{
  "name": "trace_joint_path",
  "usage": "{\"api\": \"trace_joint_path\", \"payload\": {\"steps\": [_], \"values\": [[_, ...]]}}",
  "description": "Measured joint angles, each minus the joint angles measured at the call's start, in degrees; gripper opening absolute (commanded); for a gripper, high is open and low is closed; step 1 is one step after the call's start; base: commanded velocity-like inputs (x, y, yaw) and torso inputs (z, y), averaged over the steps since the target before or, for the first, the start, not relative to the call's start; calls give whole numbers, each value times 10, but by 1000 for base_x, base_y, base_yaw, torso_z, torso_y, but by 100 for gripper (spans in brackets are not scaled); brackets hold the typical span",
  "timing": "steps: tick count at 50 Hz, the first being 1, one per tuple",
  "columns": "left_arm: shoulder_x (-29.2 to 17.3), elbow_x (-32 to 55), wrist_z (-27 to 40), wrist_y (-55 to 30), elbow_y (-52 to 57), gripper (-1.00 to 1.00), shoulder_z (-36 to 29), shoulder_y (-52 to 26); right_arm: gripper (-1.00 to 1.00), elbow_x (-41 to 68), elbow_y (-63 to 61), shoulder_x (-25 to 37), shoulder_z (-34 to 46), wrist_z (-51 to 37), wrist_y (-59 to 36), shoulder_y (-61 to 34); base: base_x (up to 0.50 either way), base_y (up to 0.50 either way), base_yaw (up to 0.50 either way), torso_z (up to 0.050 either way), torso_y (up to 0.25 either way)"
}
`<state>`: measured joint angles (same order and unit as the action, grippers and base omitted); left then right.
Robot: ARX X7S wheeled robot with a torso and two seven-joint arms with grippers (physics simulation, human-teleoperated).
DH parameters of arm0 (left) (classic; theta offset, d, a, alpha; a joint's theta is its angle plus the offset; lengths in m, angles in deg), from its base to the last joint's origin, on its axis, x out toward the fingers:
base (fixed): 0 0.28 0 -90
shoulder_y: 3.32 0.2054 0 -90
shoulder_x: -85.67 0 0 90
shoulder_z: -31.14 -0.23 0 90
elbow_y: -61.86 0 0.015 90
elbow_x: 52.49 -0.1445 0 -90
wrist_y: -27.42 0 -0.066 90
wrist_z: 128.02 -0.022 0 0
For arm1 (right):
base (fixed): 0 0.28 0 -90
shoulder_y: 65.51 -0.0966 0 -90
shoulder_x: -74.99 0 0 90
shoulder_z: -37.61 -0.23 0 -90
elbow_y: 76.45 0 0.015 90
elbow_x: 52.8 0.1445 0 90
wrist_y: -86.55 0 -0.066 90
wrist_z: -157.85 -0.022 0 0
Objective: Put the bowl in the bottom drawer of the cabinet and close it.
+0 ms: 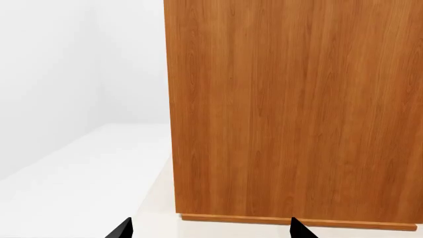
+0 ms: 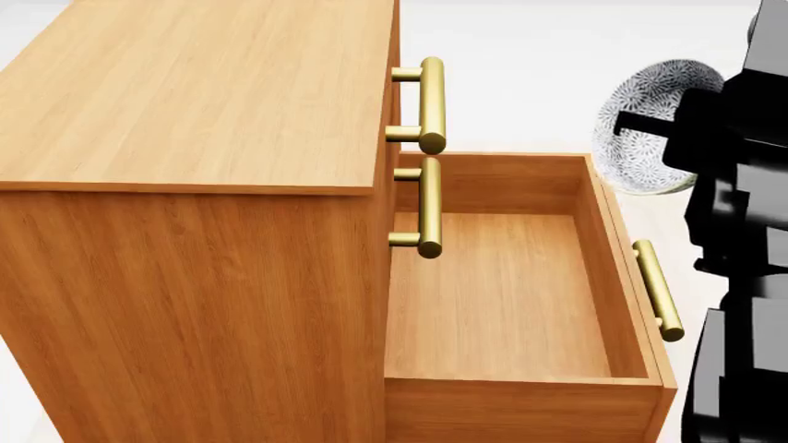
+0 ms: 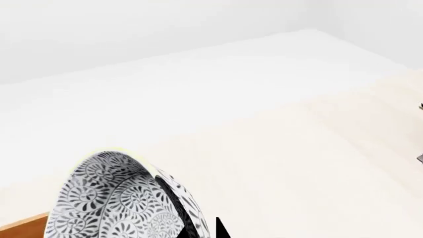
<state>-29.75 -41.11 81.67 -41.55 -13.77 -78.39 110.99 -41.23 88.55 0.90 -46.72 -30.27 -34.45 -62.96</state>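
The cabinet [image 2: 185,111] fills the left of the head view, and its plain side [image 1: 290,109] faces the left wrist camera. Its bottom drawer [image 2: 493,295] stands pulled out, empty, with its brass handle [image 2: 656,288] on the outer front. The patterned bowl [image 2: 640,101] hangs tipped on edge just beyond the drawer's far right corner, above the floor. My right gripper [image 2: 671,125] is shut on the bowl's rim; in the right wrist view the bowl [image 3: 112,208] sits against the gripper [image 3: 201,230]. My left gripper [image 1: 208,230] is open with nothing in it, close to the cabinet's base.
The two upper drawers are shut, their brass handles [image 2: 431,103] [image 2: 429,208] sticking out over the open drawer. My black right arm [image 2: 739,277] stands along the drawer's front. Pale floor [image 3: 297,148] and white walls surround the cabinet.
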Motion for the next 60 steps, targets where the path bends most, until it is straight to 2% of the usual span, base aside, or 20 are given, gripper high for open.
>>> {"api": "trace_joint_path", "payload": {"steps": [60], "values": [[-5, 5, 4, 5, -4, 100, -6, -3, -100, -91, 0, -49, -114, 58, -26, 20, 0, 0, 0, 0, 0]]}}
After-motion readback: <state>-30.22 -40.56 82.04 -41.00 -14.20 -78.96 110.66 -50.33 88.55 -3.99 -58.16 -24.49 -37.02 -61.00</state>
